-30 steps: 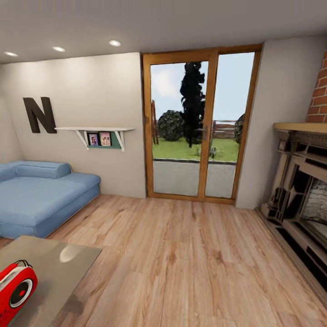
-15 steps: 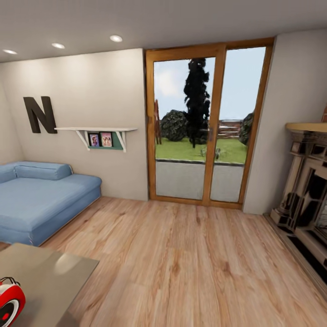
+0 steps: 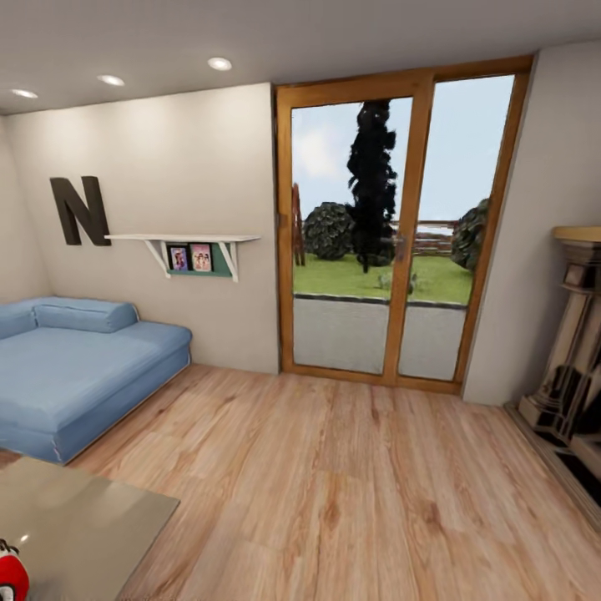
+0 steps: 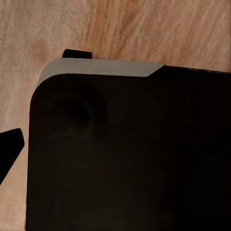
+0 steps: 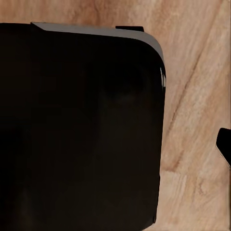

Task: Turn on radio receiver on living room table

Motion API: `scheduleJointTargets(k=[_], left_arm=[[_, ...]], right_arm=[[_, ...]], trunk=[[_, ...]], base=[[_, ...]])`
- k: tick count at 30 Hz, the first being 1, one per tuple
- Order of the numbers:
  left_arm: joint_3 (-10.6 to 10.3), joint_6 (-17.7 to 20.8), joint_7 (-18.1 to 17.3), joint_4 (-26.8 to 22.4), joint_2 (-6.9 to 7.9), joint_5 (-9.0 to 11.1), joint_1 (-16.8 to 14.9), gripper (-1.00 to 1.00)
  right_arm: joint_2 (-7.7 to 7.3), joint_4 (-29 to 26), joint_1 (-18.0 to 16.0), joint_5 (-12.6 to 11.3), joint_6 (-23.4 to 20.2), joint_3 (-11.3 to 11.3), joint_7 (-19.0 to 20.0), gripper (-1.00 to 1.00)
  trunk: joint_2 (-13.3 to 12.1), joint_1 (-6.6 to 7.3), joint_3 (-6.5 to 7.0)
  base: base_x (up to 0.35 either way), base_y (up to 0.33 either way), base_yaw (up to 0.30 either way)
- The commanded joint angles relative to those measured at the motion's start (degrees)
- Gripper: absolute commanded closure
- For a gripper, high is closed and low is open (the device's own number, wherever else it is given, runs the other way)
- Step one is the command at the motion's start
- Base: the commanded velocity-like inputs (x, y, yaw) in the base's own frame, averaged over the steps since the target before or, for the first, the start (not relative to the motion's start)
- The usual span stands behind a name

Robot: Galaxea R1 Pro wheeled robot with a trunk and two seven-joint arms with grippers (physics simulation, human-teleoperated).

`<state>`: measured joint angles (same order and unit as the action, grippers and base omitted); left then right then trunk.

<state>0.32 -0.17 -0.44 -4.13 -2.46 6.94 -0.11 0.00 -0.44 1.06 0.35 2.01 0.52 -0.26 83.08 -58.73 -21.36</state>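
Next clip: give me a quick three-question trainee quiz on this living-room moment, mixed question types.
1. True or false: the radio receiver is cut off by the head view's lower left corner.
2. What does the radio stand on? A) the blue sofa B) the table C) the wall shelf
3. Fill in: the big dark letter on the wall is ___.

Key: 1 true; 2 B; 3 N.

Blue sofa (image 3: 79, 367), light wood-grain plank floor (image 3: 351, 492), glossy grey table (image 3: 75, 526), red radio receiver (image 3: 10, 572), black "N" (image 3: 79, 210).
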Motion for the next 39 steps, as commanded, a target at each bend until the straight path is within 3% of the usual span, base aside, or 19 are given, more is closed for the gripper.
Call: scheduleJointTargets(k=[1, 39], left_arm=[[0.01, 0.0, 0.0, 0.0, 0.0, 0.0, 0.0, -1.0], [0.03, -0.01, 0.0, 0.0, 0.0, 0.03, -0.01, -1.0]], right_arm=[[0.0, 0.0, 0.0, 0.0, 0.0, 0.0, 0.0, -1.0], [0.0, 0.0, 0.0, 0.07, -0.07, 0.0, 0.0, -1.0]], trunk=[[0.0, 0.0, 0.0], [0.0, 0.0, -0.34]], base=[[0.028, 0.0, 0.27], [0.002, 0.0, 0.29]])
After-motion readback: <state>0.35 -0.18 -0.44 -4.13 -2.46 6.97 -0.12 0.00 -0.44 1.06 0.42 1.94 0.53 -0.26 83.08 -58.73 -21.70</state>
